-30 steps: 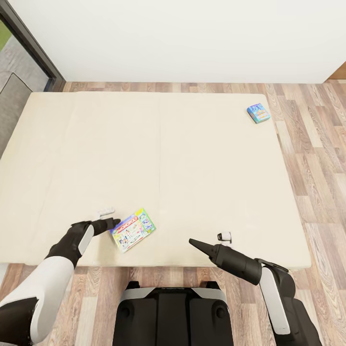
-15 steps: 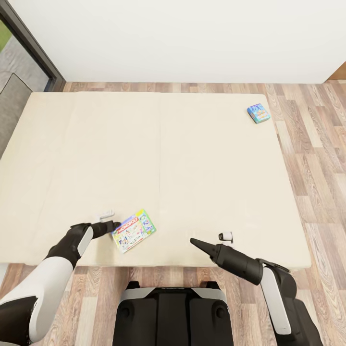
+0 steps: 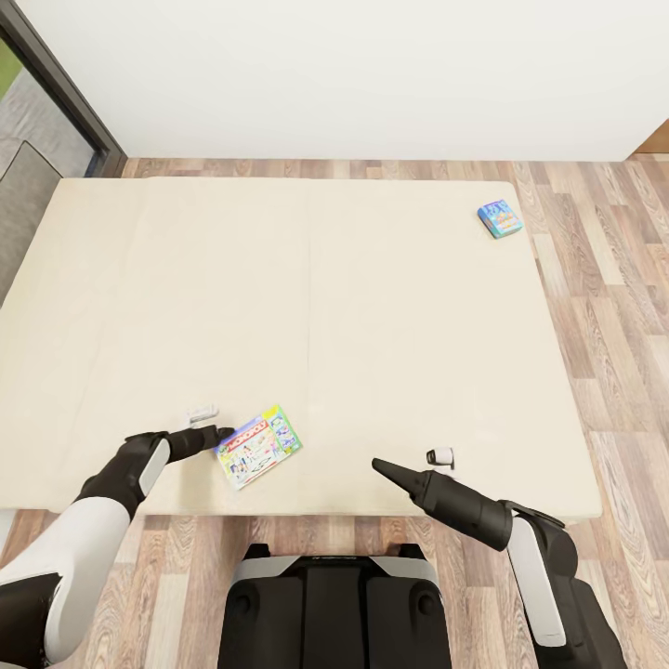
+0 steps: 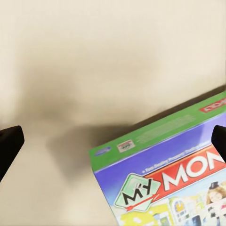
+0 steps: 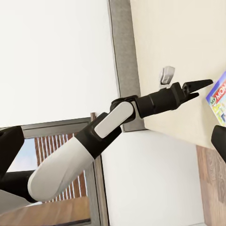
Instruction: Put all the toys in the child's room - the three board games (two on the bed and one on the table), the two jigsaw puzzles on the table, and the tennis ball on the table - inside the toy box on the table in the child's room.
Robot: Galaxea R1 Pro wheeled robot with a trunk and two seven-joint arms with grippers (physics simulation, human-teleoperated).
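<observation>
On the cream bed (image 3: 372, 307), the left gripper (image 3: 218, 433), fingers spread, reaches the green-edged "MY MONOPOLY" board game (image 3: 257, 445); the right gripper (image 3: 379, 464) is open too.

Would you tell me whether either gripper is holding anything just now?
Nothing is held. The left gripper is open beside the Monopoly box; the right gripper hovers empty.

A white wall (image 3: 353, 74) closes off the far side of the scene. A wood plank floor (image 3: 604, 279) of mixed brown and grey boards runs along the wall's base and down the right-hand side. At the upper left, a dark door frame (image 3: 65, 93) runs diagonally, with grey paving (image 3: 28, 158) visible beyond it.
</observation>
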